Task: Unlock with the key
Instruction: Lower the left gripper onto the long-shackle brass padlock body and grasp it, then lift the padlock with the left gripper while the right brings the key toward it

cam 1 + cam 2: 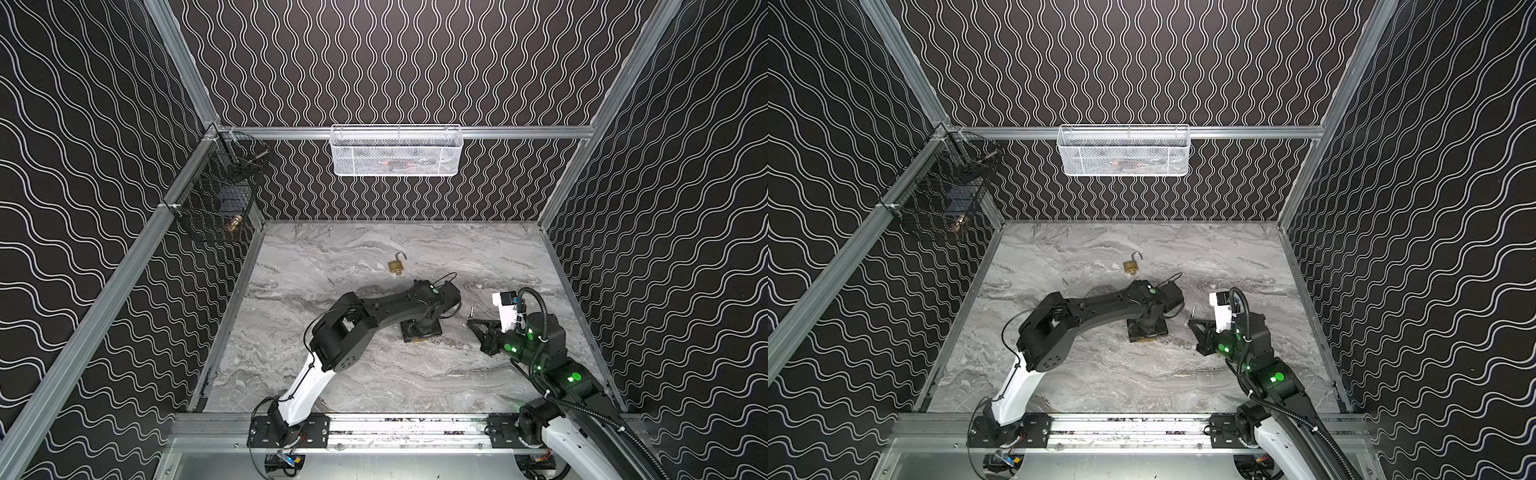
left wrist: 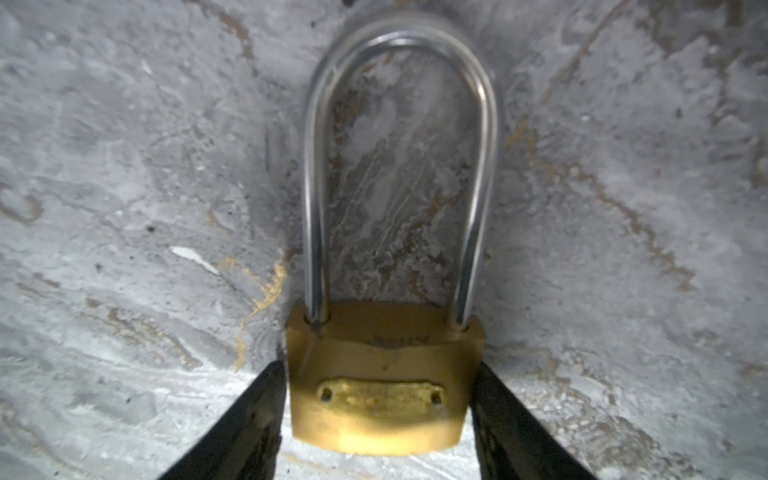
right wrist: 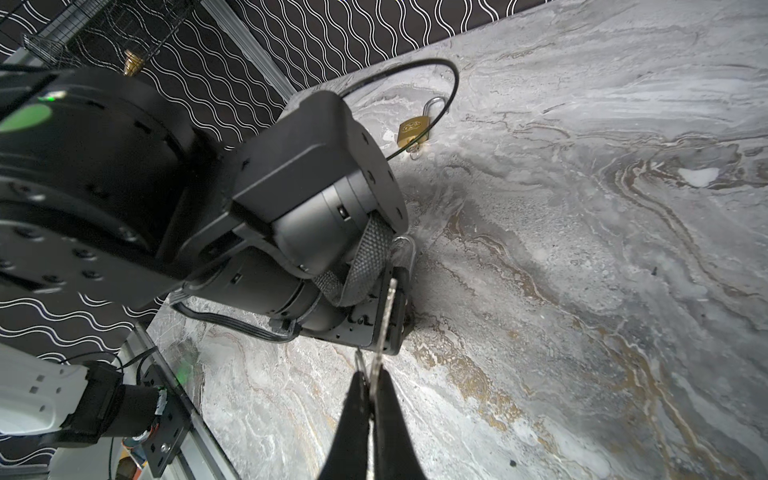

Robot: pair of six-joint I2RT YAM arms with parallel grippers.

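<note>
A brass padlock [image 2: 374, 399] with a long steel shackle [image 2: 399, 45], pushed home, lies flat on the marble table [image 1: 332, 374]. My left gripper [image 2: 378, 370] points straight down over it, and its black fingers [image 2: 266, 407] meet both sides of the brass body. In both top views the wrist hides the lock except for a brass edge [image 1: 419, 341] [image 1: 1144, 340]. To its right my right gripper [image 3: 371, 370] [image 1: 470, 321] is shut on a small silver key [image 3: 384, 324] [image 1: 471, 311], blade pointing up.
A smaller brass padlock [image 1: 397, 266] [image 3: 413, 129] lies farther back on the table with its shackle swung open and a key in it. A white mesh basket [image 1: 395, 151] hangs on the back rail. A black wire basket [image 1: 216, 187] hangs on the left rail.
</note>
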